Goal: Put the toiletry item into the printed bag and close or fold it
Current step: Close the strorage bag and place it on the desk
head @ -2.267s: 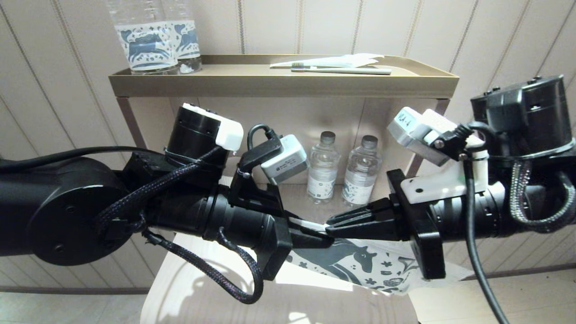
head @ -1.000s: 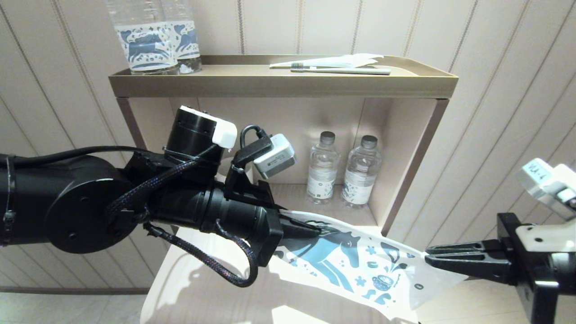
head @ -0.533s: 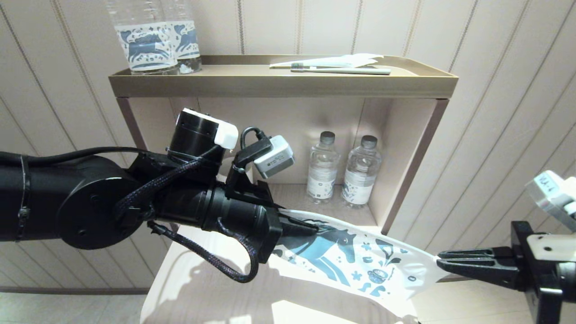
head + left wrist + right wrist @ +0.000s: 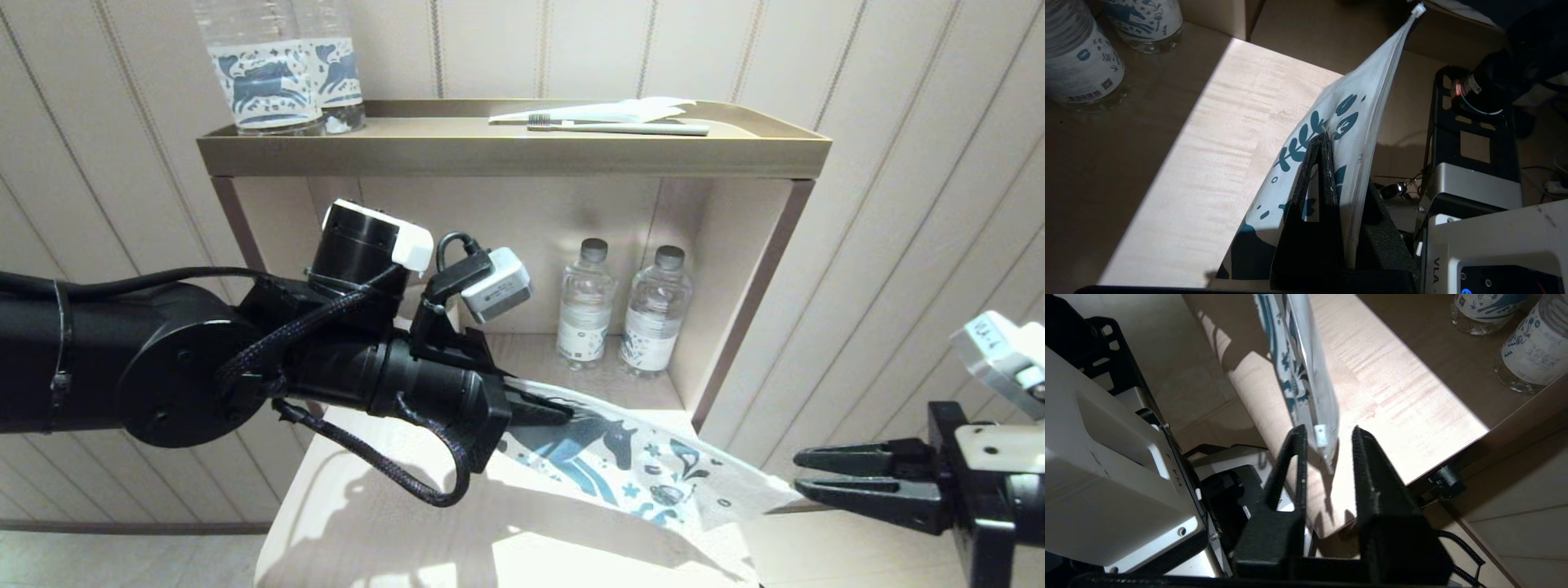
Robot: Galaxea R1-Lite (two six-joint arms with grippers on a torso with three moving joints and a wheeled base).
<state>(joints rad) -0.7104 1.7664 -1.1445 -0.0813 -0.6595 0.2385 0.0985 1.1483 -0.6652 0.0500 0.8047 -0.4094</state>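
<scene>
The printed bag (image 4: 653, 469), white with a teal horse, hangs slanting above the pale table. My left gripper (image 4: 563, 412) is shut on its left end; in the left wrist view the bag (image 4: 1359, 102) runs away from the left gripper (image 4: 1331, 143), pinched edge-on. My right gripper (image 4: 800, 478) is at the bag's right end and open, touching nothing. In the right wrist view the zip slider (image 4: 1321, 436) hangs between the spread fingers of my right gripper (image 4: 1327, 430). A toothbrush (image 4: 620, 127) lies on the shelf top. The bag's inside is hidden.
The gold shelf unit (image 4: 514, 155) stands behind, with a white wrapper (image 4: 629, 109) and two horse-label bottles (image 4: 269, 73) on top. Two small water bottles (image 4: 584, 306) stand in its lower compartment. The pale wooden table (image 4: 367, 523) lies under the bag.
My right gripper travelled from beside the left gripper out to the bag's right end, then opened and let go. The bag's free end has sagged slightly.
</scene>
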